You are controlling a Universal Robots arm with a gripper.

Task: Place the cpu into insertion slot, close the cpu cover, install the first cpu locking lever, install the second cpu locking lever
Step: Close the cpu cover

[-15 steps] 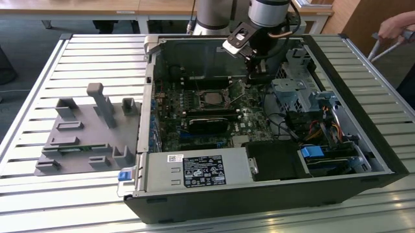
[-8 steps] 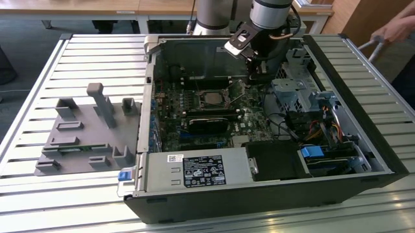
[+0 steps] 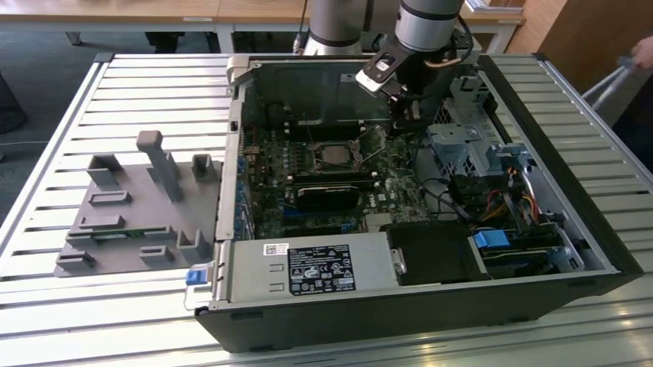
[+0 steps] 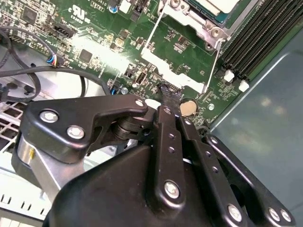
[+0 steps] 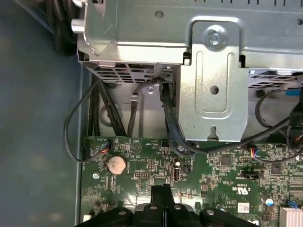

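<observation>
The cpu (image 4: 221,4) lies pale-faced in the insertion slot (image 3: 332,155) on the green motherboard. The silvery cpu cover (image 4: 201,22) is swung open, away from it. The cover's two thin side arms run from the socket toward my fingertips. The open cover slants up from the socket's edge on the exterior view's right. My gripper (image 3: 407,126) hangs just beyond the cover on the exterior view's right, low over the board. In the first wrist view its fingers (image 5: 163,193) are pressed together. I cannot tell whether they touch the cover.
A coin battery (image 5: 116,164) sits on the board close to the fingertips. A metal drive cage (image 5: 213,80) with black cables (image 5: 170,123) stands just behind. Memory slots (image 4: 258,40) flank the socket. A power supply (image 3: 306,269) fills the case's front, and a grey fixture (image 3: 138,202) lies outside.
</observation>
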